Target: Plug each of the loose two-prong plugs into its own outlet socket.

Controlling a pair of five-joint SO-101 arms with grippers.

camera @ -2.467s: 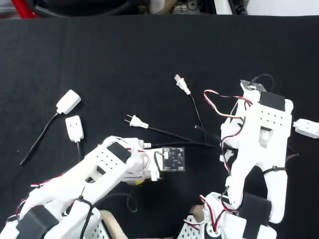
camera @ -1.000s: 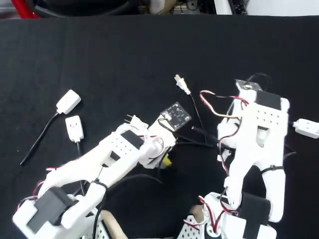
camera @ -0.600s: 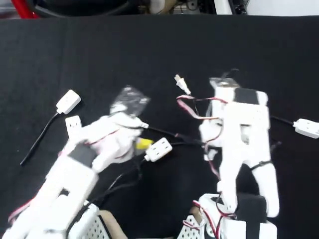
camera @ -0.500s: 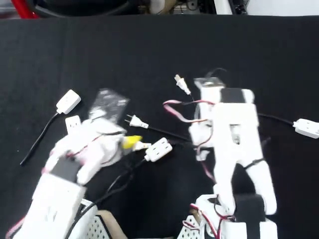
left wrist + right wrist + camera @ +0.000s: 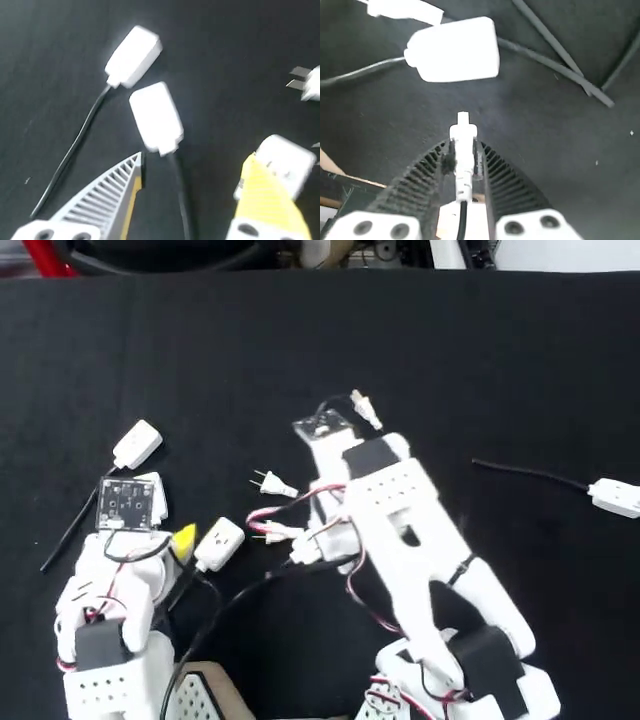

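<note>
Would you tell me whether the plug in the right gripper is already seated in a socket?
Out. The right gripper pinches the plug, and bare table separates its tip from the socket ahead.

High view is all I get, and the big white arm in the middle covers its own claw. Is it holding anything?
Observer: Yes. In the right wrist view the right gripper is shut on a small white plug, whose black cord runs back into the gripper.
Operator: Is it lined up with anything?
Observer: A white rectangular outlet socket lies ahead of the plug's tip, apart from it, with bare black cloth between.
Operator: And the claw at the lower left?
Observer: The left wrist view shows the left gripper open, with the dark cable of a white oblong socket passing between its fingers.
</note>
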